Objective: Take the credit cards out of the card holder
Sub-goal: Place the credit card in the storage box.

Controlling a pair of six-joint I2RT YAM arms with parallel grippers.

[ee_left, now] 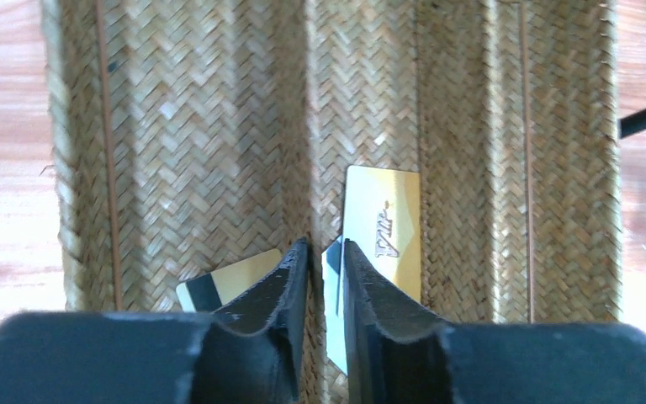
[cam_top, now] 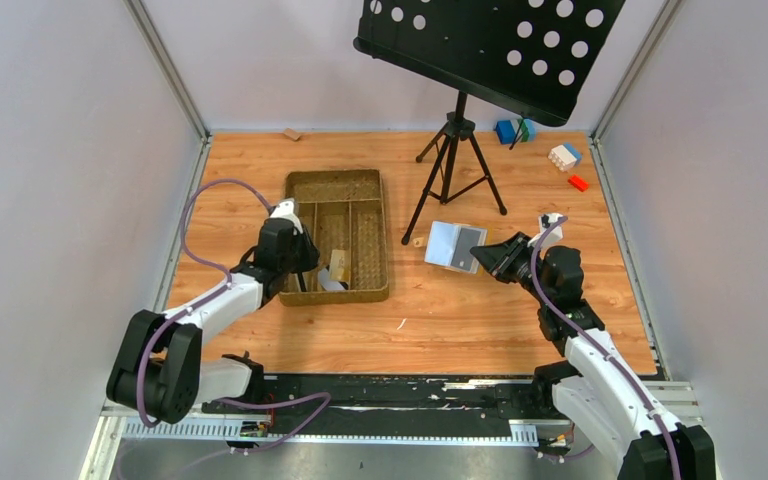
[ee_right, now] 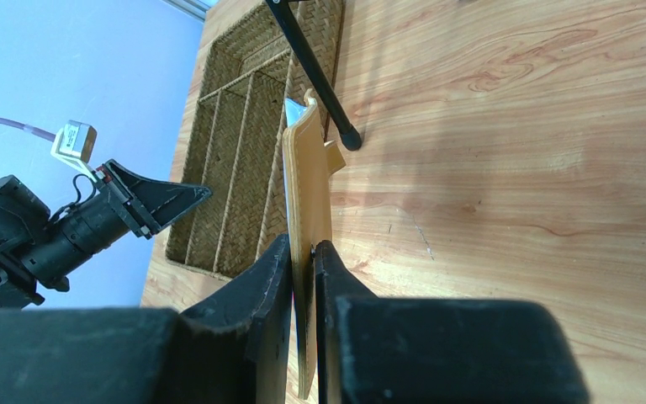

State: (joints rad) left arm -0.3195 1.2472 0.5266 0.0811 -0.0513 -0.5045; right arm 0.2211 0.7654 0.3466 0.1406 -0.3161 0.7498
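- Card holder (ee_right: 307, 194): mustard-yellow outside, grey-blue inside.
- Tray (ee_left: 219, 126): tan herringbone weave.
- Credit cards (ee_left: 383, 223): gold; left card (ee_left: 219, 286) dark-striped.
- Table (ee_right: 513, 168): orange-brown wood grain.

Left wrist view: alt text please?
Black left gripper, jaws slightly apart, over a brown woven compartment tray. A gold rectangular card and a pale card lie in its middle compartment, a black-striped gold card in the left one.

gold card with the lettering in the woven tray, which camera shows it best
The left wrist view: the tan-gold rectangular lettered card lies flat in the brown woven compartment tray, large in frame, just beyond the left tool. The top external view gives only a small tan patch. The right wrist view does not show it.
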